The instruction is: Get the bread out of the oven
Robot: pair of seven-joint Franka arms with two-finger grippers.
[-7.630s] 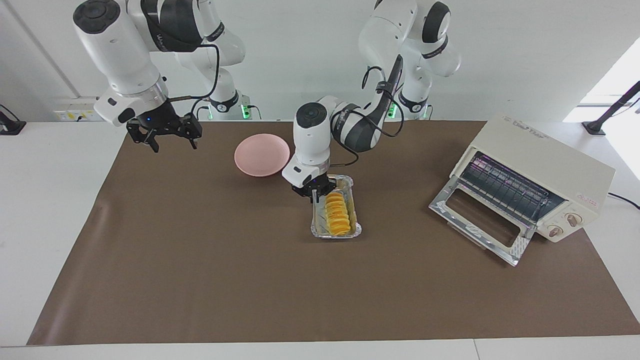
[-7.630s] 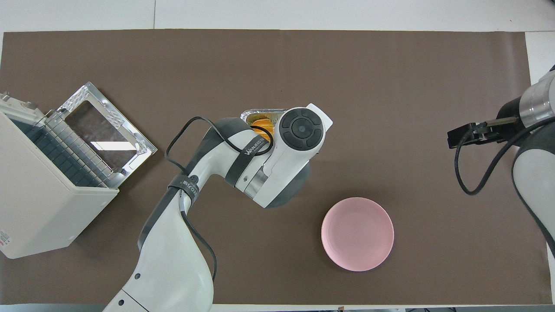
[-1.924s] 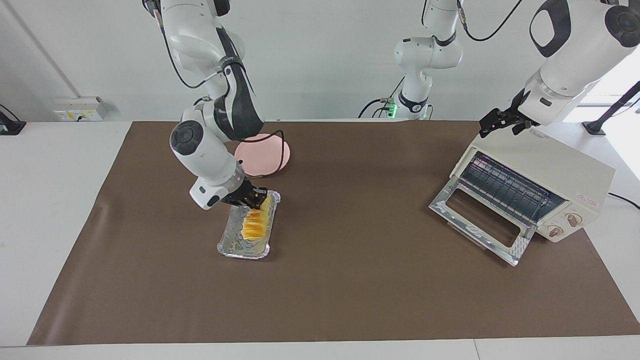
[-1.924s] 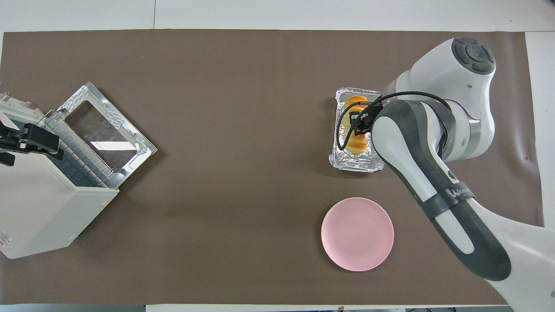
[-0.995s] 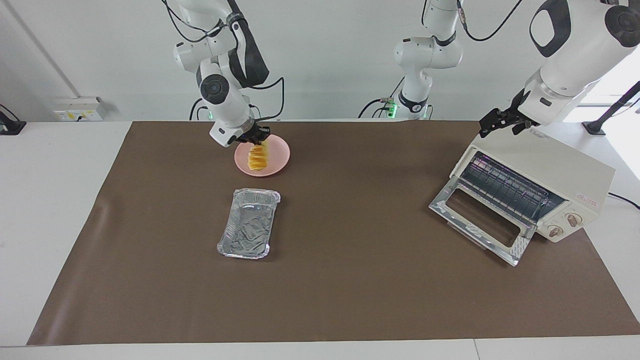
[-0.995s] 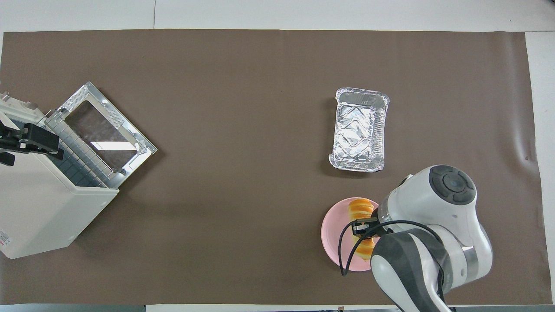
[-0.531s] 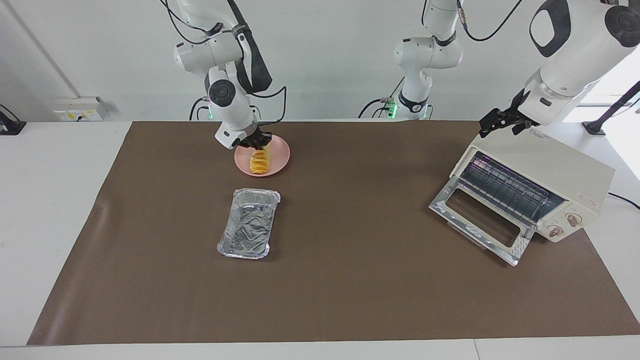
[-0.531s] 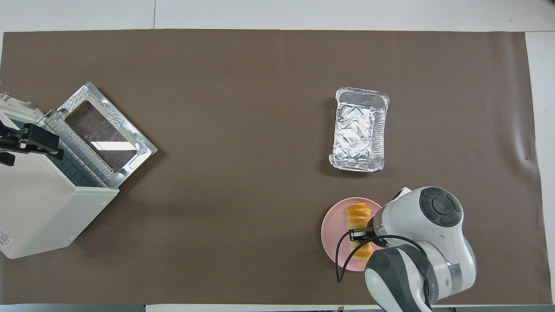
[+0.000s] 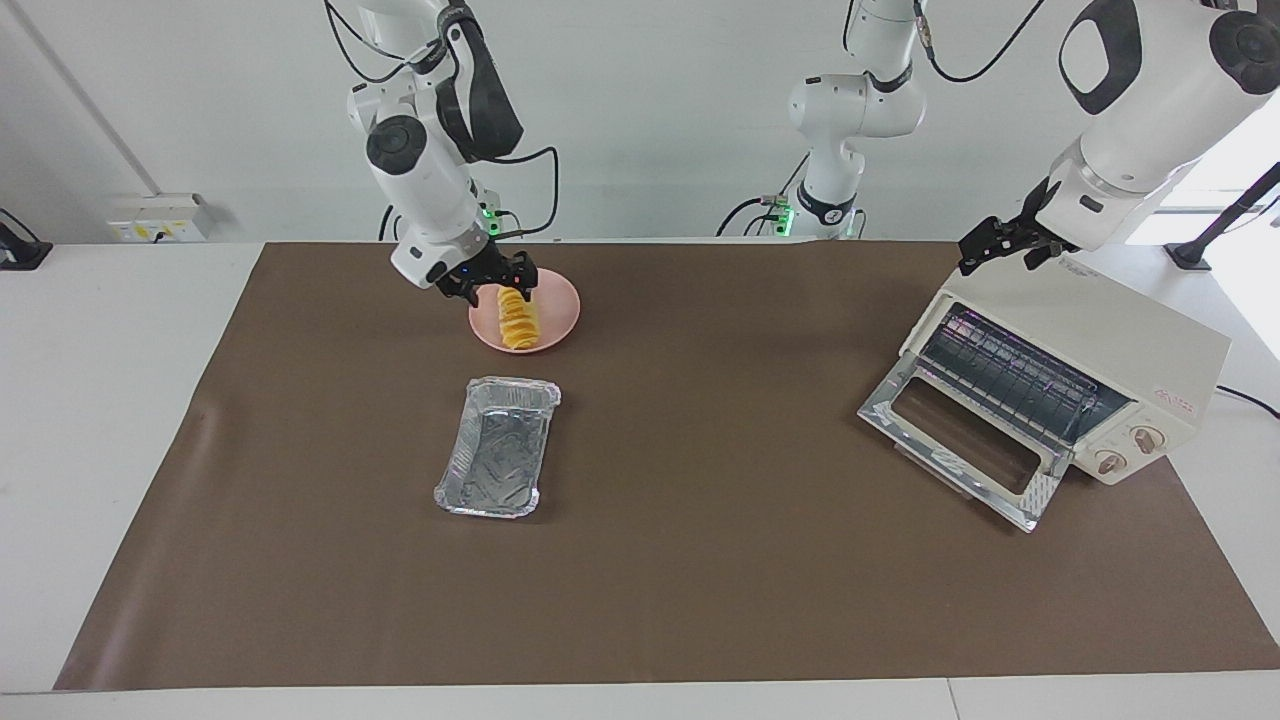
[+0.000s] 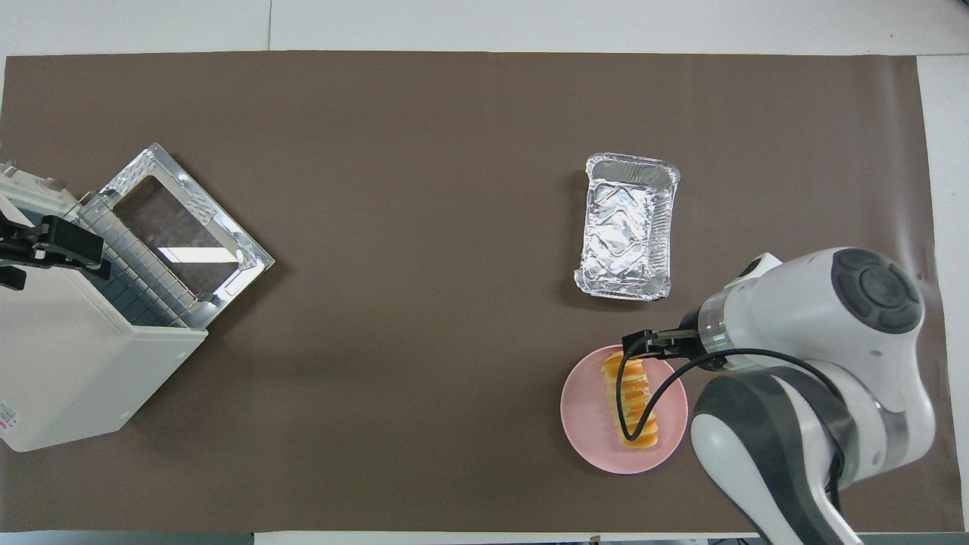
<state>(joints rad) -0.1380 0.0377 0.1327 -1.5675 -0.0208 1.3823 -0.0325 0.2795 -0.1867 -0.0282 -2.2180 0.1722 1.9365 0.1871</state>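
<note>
The bread (image 9: 517, 318) (image 10: 633, 397), a golden ridged loaf, lies on the pink plate (image 9: 560, 300) (image 10: 587, 412), free of any grip. My right gripper (image 9: 487, 285) (image 10: 642, 347) hangs open just over the end of the loaf farther from the robots, its fingers spread to either side. The cream oven (image 9: 1100, 330) (image 10: 68, 363) stands at the left arm's end of the table with its glass door (image 9: 960, 440) (image 10: 182, 227) dropped open and a bare wire rack inside. My left gripper (image 9: 1003, 250) (image 10: 45, 246) waits open over the oven's top, holding nothing.
An empty crinkled foil tray (image 9: 497, 460) (image 10: 627, 225) lies on the brown mat, farther from the robots than the plate. The open oven door juts out over the mat in front of the oven.
My right gripper set the bread down on the plate, opened, and rose a little off it. The loaf now lies flat and alone. The left arm has risen and moved over to the oven.
</note>
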